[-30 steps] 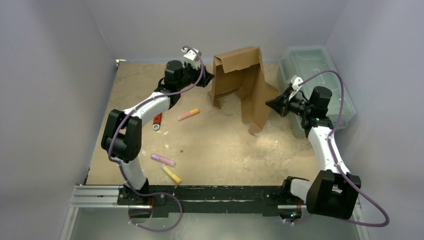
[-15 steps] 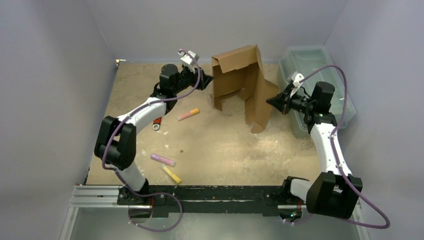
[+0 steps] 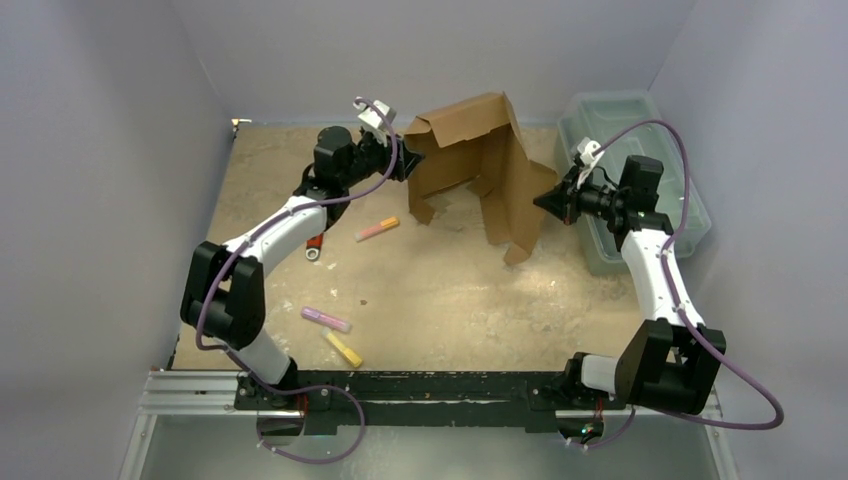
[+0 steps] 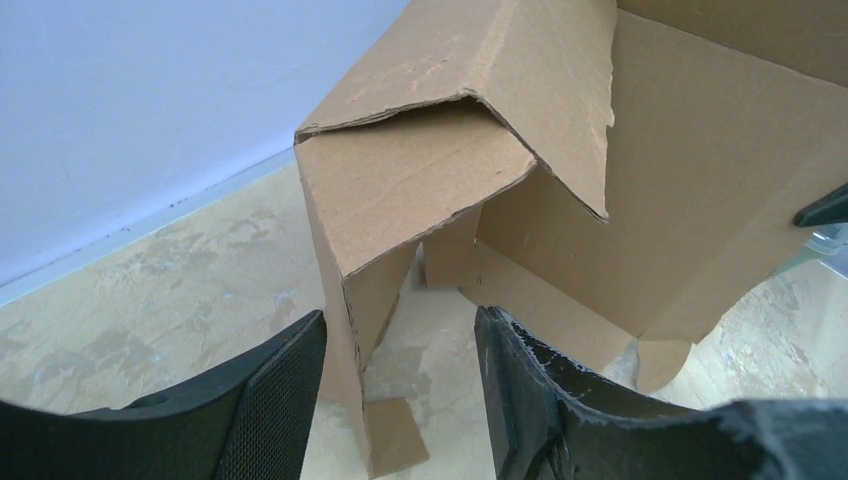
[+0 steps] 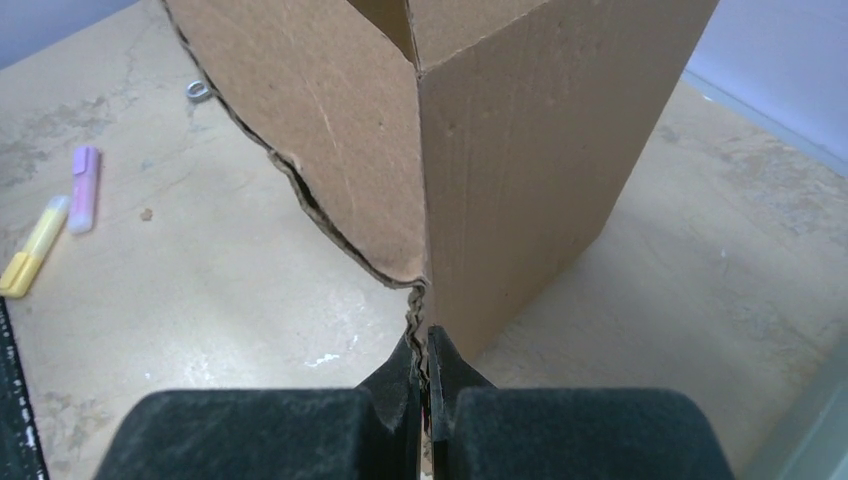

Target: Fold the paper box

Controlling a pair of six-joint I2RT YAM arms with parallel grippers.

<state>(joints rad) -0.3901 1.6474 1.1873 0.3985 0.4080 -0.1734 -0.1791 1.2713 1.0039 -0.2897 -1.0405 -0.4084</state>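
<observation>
The paper box (image 3: 478, 160) stands half-formed on the worktop (image 3: 440, 290), at about 12 o'clock in the top view, close to the back wall. It rests on its lower edges and flaps. Its panels are raised but not locked, and the open side faces toward 6 o'clock.

The right end effector (image 3: 547, 200) is closed on the box. In the right wrist view its two fingers pinch the torn lower edge of a corner, at the 3 o'clock side of the box. The left end effector (image 3: 408, 158) is at the 9 o'clock side with its jaws apart. In the left wrist view a folded corner panel sits between the fingers (image 4: 270, 400), and a gap shows on one side, so it is around the cardboard and not clamping it.

The step in hand seems to be the shaping of the side walls: one arm holds the box steady and the other prepares to take the opposite wall. The task looks only partly done, because the flaps and tabs hang loose.

The next move probably calls for the left jaws to close on that panel and press it inward, while the right grip keeps the light cardboard from sliding or tipping.

A pale-green plastic bin (image 3: 600, 100) stands at 2 o'clock, just beside the right arm.
</observation>
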